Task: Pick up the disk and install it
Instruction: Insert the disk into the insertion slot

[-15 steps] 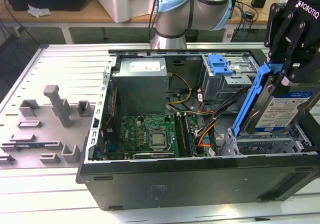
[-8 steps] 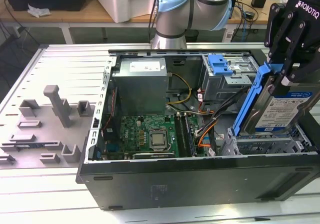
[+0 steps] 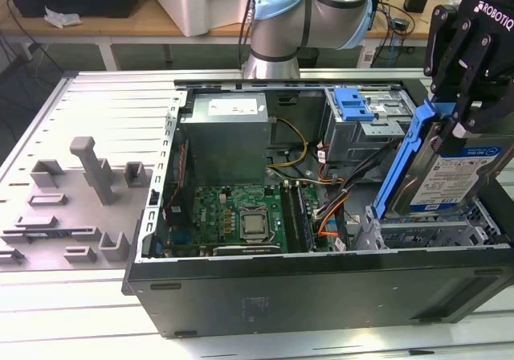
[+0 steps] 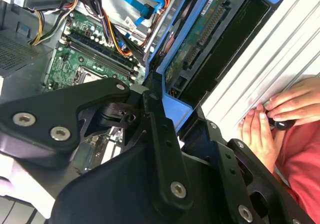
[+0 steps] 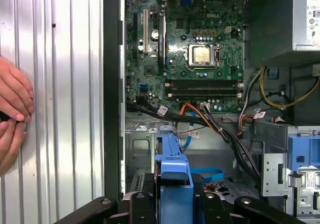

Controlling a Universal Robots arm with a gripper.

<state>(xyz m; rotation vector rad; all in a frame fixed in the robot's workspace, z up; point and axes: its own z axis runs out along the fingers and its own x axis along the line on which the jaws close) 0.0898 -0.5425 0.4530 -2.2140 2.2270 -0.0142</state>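
- On the exterior view's left, the bench [image 3: 96,87] has one tall grey block [image 3: 90,165] with some lower ones around it
- In the middle you have one open computer case [image 3: 321,296]
- Inside the case there is one grey power box [image 3: 225,139] and one green board [image 3: 241,211]
- Further along, one small light-blue clip [image 3: 353,103] sits in the case, apart from the disk
- On the exterior view's right is the one disk [image 3: 458,175], with its blue frame [image 3: 401,167] along the edge
- The disk stands up on its edge, leaning, over the metal bay at that end of the case; I cannot tell if its low edge touches the bay
- Your one hand [image 3: 456,117] is closed tight on the top part of the disk, pinching it across the blue frame
- The first wrist view shows the blue frame [image 5: 172,169] between the black fingers
- I think the disk is stiff, a bit heavy and easy to hurt with a bump
- Its metal looks smooth and may slip, so the frame edges seem the best place to hold
- A person's fingers [image 5: 20,96] rest on the bench beside the case
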